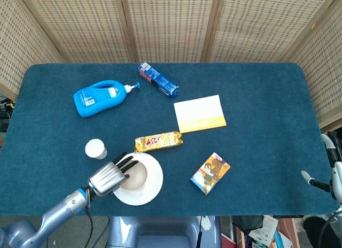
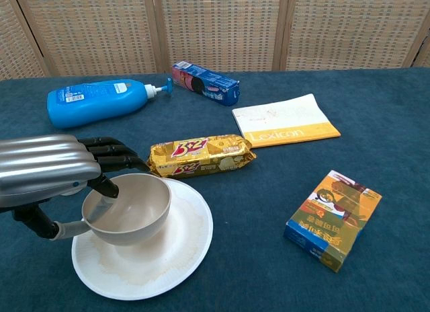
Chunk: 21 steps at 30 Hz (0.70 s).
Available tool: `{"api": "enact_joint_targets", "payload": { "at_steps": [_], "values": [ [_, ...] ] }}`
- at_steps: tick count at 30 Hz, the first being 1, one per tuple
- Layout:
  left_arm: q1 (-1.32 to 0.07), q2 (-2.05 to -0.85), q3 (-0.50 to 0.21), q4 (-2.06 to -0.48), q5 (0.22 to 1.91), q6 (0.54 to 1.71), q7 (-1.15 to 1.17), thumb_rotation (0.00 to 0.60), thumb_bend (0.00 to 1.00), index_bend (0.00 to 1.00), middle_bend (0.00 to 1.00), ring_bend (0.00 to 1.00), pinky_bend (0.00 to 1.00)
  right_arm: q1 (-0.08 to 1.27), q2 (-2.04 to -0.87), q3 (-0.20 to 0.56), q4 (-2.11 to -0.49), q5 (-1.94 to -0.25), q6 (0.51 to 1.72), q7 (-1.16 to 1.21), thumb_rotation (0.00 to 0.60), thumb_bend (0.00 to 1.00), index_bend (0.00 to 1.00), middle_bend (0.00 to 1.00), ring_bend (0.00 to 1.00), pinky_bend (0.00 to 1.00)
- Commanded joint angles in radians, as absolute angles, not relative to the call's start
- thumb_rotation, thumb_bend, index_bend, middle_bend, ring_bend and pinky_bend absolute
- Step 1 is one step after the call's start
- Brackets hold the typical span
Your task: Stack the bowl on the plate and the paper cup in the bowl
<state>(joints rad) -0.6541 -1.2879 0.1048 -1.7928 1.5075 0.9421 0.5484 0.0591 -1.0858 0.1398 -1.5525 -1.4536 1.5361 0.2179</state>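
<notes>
The beige bowl point(image 1: 134, 176) point(image 2: 131, 204) sits low on the left part of the white plate point(image 1: 154, 177) point(image 2: 181, 239) near the table's front edge. My left hand point(image 1: 108, 177) point(image 2: 47, 169) grips the bowl's left rim, with fingers over the edge and the thumb underneath. The white paper cup point(image 1: 95, 148) stands upright on the cloth just behind and left of the plate; in the chest view my hand hides it. My right hand point(image 1: 330, 173) hangs off the table's right edge, fingers apart and holding nothing.
A gold biscuit packet point(image 1: 158, 141) point(image 2: 200, 155) lies just behind the plate. A colourful box point(image 1: 210, 173) point(image 2: 334, 218) lies to its right. Further back are a blue bottle point(image 1: 99, 98), a blue tube box point(image 1: 158, 79) and a notebook point(image 1: 199, 113).
</notes>
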Motion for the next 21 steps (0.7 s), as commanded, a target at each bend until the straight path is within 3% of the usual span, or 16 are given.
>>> {"api": "enact_joint_targets", "payload": {
  "at_steps": [1,16,21],
  "values": [
    [-0.653,-1.298,0.106,-1.782,1.501,0.932,0.549,0.6,0.38,0.63,0.08,0.0,0.02,0.058,-1.085,0.14,-1.554,-1.455,1.539,0.219,0.6,0.15,0.0,0.0,0.0,0.0],
    [-0.649,-1.329,0.101,-1.752,1.502,0.925,0.574,0.6,0.38,0.63,0.07,0.0,0.02,0.052,-1.086,0.145,-1.554,-1.456,1.555,0.224,0.6,0.15,0.0,0.0,0.0,0.0],
    [-0.645,-1.32,0.096,-1.752,1.495,0.93,0.58,0.6,0.38,0.54,0.01,0.0,0.0,0.051,-1.086,0.145,-1.554,-1.459,1.559,0.224,0.6,0.15,0.0,0.0,0.0,0.0]
  ]
}}
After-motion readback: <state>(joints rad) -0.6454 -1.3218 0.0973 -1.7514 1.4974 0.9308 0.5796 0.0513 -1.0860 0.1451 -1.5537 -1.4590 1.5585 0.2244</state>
